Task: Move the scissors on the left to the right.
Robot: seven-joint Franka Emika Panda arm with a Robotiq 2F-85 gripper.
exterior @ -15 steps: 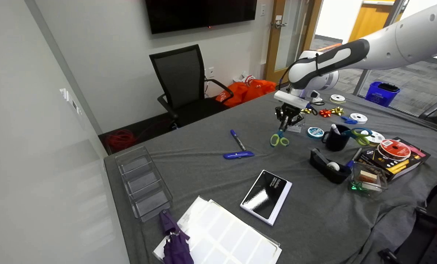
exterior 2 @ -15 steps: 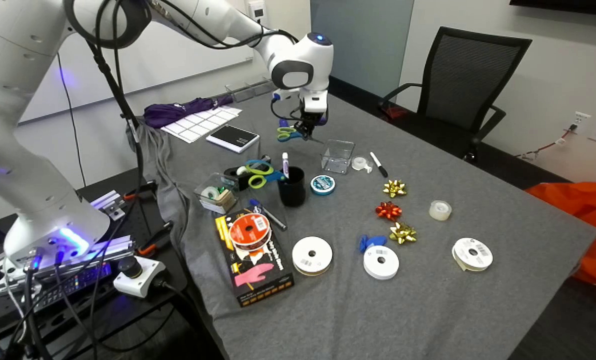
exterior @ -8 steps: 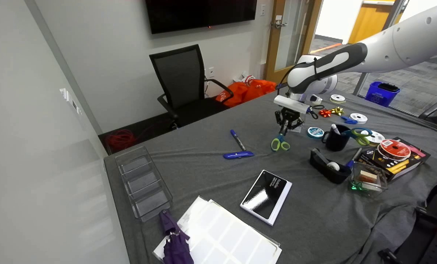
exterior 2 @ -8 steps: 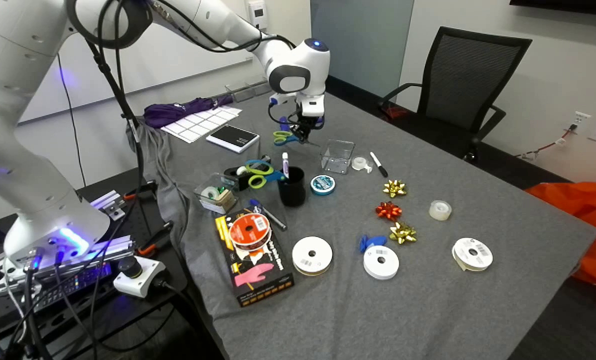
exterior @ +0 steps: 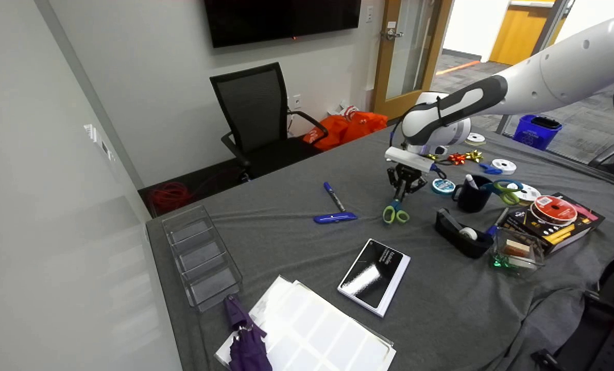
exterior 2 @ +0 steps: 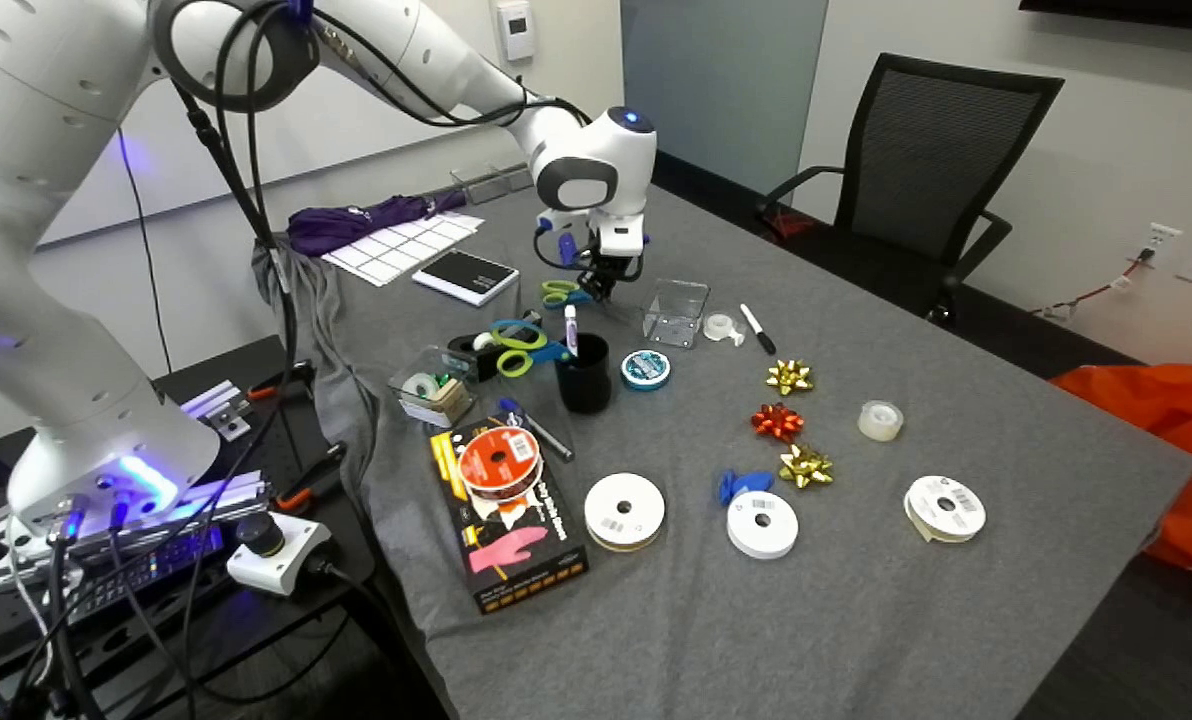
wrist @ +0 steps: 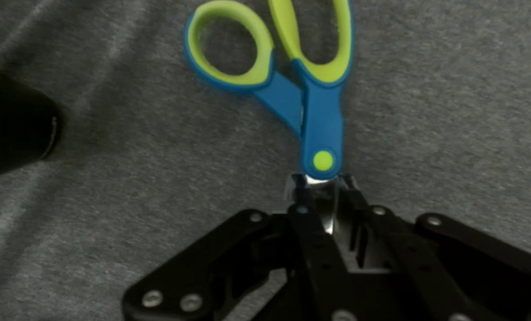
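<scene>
Small scissors [wrist: 322, 116] with blue shanks, light-green loops and silvery blades are pinched by the blades in the black two-finger gripper [wrist: 323, 196], fingers set close on both sides of the metal. Green pivot dot is exposed just past the fingertips; handles are pointed away from the gripper, loops spread apart, one cut off by the top of the wrist view. Gripper is held low over the grey cloth-covered table [exterior: 281, 247] by the white robot arm [exterior: 536, 85]; contact between scissors and cloth can't be confirmed. In an exterior view, the loops are seen between a slim curved blue object [exterior: 335, 218], with a blue-capped marker [exterior: 334, 197] just beside it, and a black tape dispenser [exterior: 459, 242]. A flat white box with a black top [exterior: 374, 275] is placed nearer that camera. A second pair of blue-and-green scissors [exterior 2: 546, 352] is held tilted, loops out, in the black mug [exterior 2: 584, 380]. A clear open plastic box [exterior 2: 670, 328] is seen near the gripper. Part of a glossy black object [wrist: 16, 129] is shown at the wrist view's left edge, identity unclear.
</scene>
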